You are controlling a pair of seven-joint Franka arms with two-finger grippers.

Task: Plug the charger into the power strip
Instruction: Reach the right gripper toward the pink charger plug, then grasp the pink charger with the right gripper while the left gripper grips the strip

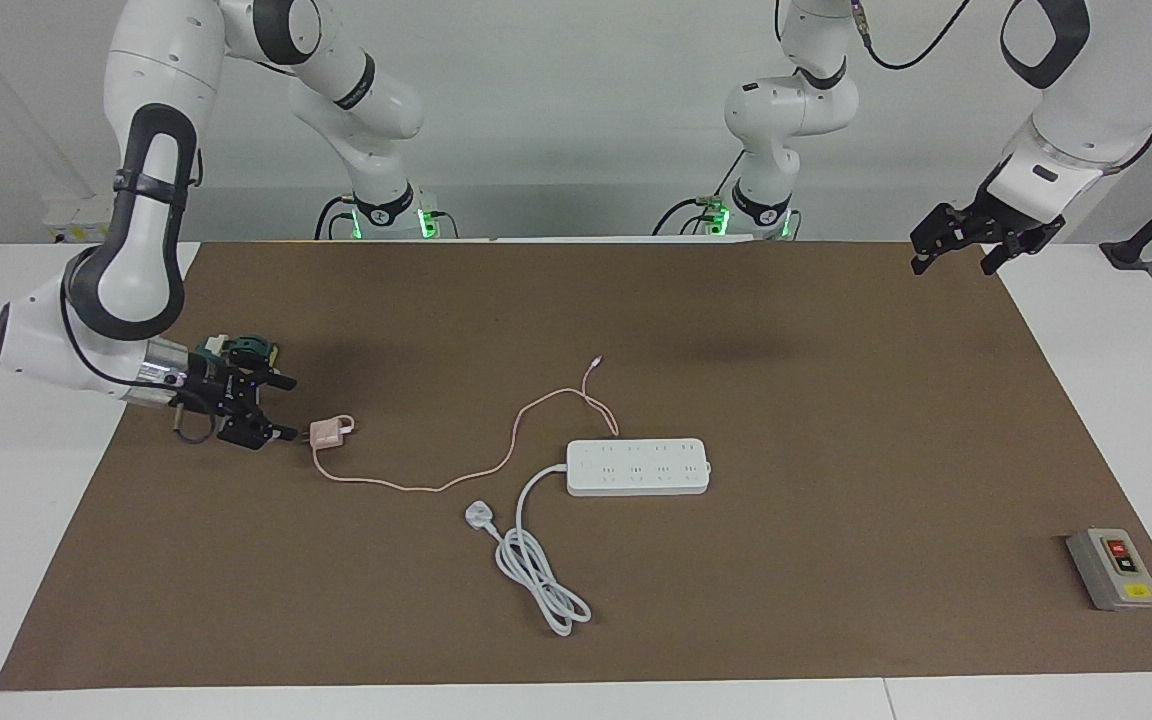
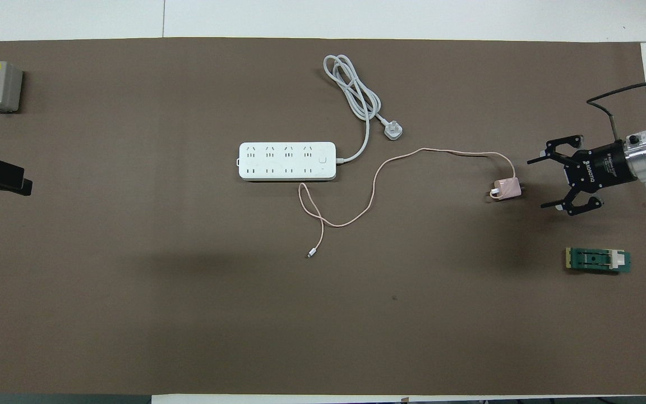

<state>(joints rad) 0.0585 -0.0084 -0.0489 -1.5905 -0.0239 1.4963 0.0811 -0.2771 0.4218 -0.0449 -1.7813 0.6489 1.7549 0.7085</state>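
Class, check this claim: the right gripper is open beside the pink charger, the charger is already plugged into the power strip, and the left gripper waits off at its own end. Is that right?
One part is wrong. The overhead view shows the charger lying on the mat, apart from the power strip, not plugged in. The right gripper is open beside it, and the left gripper waits at its own end.

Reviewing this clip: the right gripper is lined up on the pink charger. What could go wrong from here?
1. The right gripper, jaws open, sits low beside the charger without holding it; closing off-centre could push the small cube away.
2. The charger's cable runs along the power strip edge, so lifting the charger may drag it or snag there.
3. The power strip lies loose on the mat while the left gripper waits; pressing the plug in could shift it.
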